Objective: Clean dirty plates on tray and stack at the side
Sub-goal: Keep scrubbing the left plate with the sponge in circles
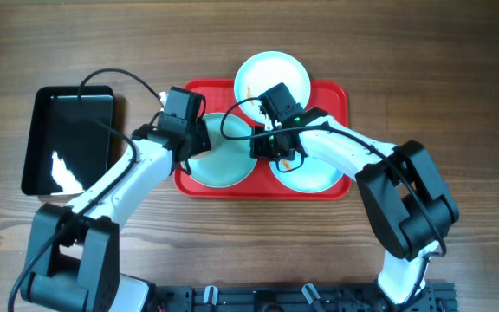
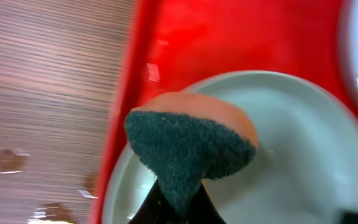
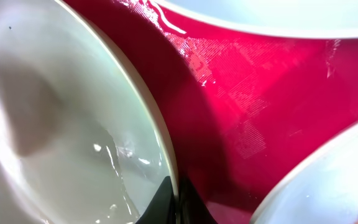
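The red tray (image 1: pixel 332 97) holds three pale mint plates: one at the back (image 1: pixel 271 76), one at the left (image 1: pixel 223 160) and one at the right (image 1: pixel 310 173). My left gripper (image 1: pixel 194 146) is shut on a sponge (image 2: pixel 188 143), dark green on top and orange below, held over the left plate's left part (image 2: pixel 291 155). My right gripper (image 1: pixel 262 147) is shut on the right rim of that same plate (image 3: pixel 166 155); the plate's inside (image 3: pixel 55 124) looks wet. The tray's red floor (image 3: pixel 241 93) shows between the plates.
A glossy black tray (image 1: pixel 68 139) lies on the wooden table left of the red tray. Small wet spots show on the wood (image 2: pixel 11 160) beside the red tray's left rim (image 2: pixel 126 93). The left arm's cable loops over the black tray.
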`<state>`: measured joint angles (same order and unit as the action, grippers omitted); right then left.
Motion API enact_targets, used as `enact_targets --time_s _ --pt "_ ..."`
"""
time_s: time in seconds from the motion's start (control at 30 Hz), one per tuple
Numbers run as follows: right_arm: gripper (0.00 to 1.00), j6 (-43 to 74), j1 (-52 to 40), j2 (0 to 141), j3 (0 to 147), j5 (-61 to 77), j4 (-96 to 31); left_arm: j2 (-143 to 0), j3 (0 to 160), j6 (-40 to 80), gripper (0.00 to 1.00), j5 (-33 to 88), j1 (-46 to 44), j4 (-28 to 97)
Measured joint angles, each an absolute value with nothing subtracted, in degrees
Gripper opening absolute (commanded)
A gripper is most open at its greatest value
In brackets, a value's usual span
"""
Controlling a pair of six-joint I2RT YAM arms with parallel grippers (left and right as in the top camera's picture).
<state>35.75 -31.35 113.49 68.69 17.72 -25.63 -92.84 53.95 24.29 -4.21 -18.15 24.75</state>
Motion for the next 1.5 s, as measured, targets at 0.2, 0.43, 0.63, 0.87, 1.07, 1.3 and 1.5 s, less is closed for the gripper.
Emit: enact_targets --time_s 0.2,0.43,0.63,0.87,1.07,1.3,1.5 --pt "0.04 35.75 -31.35 113.49 68.69 17.69 -25.63 -93.14 53.95 26.72 0.04 6.72 -18.15 23.66" --pt "0.04 35.75 -31.35 113.49 68.69 17.69 -25.63 -97.06 53.95 28.27 0.04 11.27 -19.03 20.53" --pt "0.04 35.75 -31.35 113.49 68.69 17.69 -25.61 -101.12 53.95 28.71 0.04 12.25 -21.04 16.67" --pt "0.04 35.77 -31.35 113.49 68.69 17.69 -25.63 -102.50 54.00 29.02 0.04 9.58 -21.23 16.27" --pt "0.04 35.77 -31.35 113.49 68.69 17.72 -25.61 -102.50 55.07 28.97 0.04 -2.00 -21.87 19.29" --pt "0.04 35.75 -31.38 113.49 68.69 17.74 -25.45 -102.48 55.33 25.71 0.04 -11.92 -21.87 21.39" --pt "0.04 35.62 -31.57 113.49 68.69 17.76 -25.45 -101.45 55.55 24.38 0.04 -15.66 -21.80 27.07"
